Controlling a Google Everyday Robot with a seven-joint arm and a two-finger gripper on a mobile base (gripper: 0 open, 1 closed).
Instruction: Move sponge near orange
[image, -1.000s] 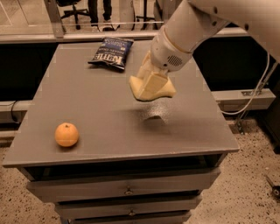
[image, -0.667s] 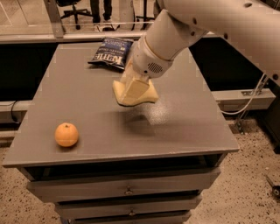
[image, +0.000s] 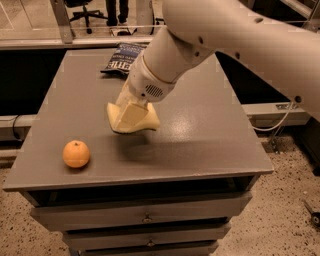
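The pale yellow sponge (image: 134, 119) hangs in my gripper (image: 129, 107) near the middle of the grey table (image: 210, 145), a little way over its top. It does not touch the surface. The gripper comes down from the upper right on the big white arm and is shut on the sponge. The orange (image: 76, 154) sits on the table near the front left corner, to the lower left of the sponge and about a hand's width away.
A dark blue chip bag (image: 121, 57) lies at the back of the table, behind the arm. Drawers (image: 145, 217) sit under the tabletop. The table's front edge is close to the orange. Office chairs stand on the floor far behind.
My gripper has carried the sponge left and toward the front, from the right-middle of the table to closer to the orange, and lower. The orange and the bag have not moved.
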